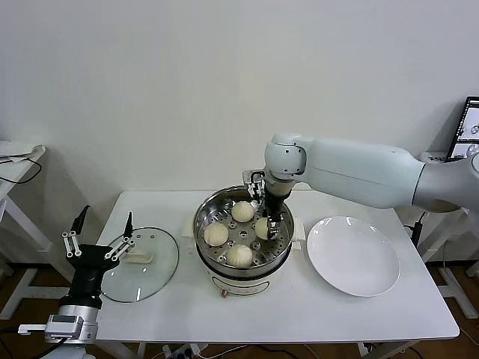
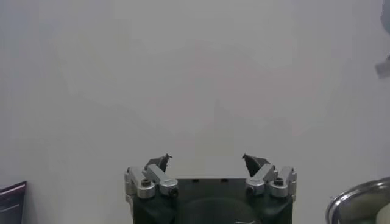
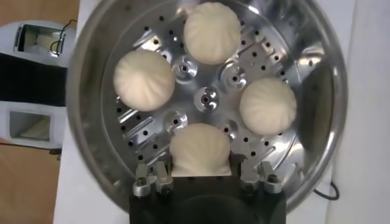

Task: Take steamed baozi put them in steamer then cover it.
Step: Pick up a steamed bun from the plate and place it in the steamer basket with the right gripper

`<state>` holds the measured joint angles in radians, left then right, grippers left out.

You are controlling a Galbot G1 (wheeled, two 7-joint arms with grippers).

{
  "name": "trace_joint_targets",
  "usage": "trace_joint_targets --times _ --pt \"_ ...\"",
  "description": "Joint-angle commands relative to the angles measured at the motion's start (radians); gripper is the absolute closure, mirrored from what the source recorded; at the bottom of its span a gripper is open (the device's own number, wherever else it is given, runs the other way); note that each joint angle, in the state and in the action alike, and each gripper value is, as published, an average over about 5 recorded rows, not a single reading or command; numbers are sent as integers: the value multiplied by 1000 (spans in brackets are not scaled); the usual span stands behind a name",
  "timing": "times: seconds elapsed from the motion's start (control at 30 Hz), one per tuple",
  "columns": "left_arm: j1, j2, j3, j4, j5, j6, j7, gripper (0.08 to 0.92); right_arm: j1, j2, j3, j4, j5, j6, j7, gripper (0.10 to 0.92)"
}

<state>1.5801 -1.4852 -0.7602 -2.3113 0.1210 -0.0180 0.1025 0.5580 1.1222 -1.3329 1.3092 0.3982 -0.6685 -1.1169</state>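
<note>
While the right gripper point(image 3: 201, 176) is clamped on the fourth baozi point(image 3: 200, 150) just above the tray of the steamer point(image 1: 206, 206), three buns beside it, placing is nearly finished; next comes release, then the left gripper point(image 1: 99, 241), jaws apart, fetching the glass lid point(image 1: 153, 273) left of the steamer.

Right end effector point(image 3: 201, 173) is gripping one steamed baozi point(image 3: 200, 150) inside the steamer point(image 3: 91, 91), just above the perforated tray point(image 3: 207, 97) near the rim. Three more baozi are sitting around the tray's centre bolt point(image 3: 207, 96), apart from each other.
</note>
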Motion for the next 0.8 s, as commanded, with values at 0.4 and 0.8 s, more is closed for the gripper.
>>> trace_joint_targets --times 0.4,0.8 --pt "4 0 -2 -3 0 -2 1 177 -53 17 27 -26 -51 -2 -2 406" --pt "6 -4 6 0 5 -2 0 177 -15 -45 54 16 -34 11 -20 244"
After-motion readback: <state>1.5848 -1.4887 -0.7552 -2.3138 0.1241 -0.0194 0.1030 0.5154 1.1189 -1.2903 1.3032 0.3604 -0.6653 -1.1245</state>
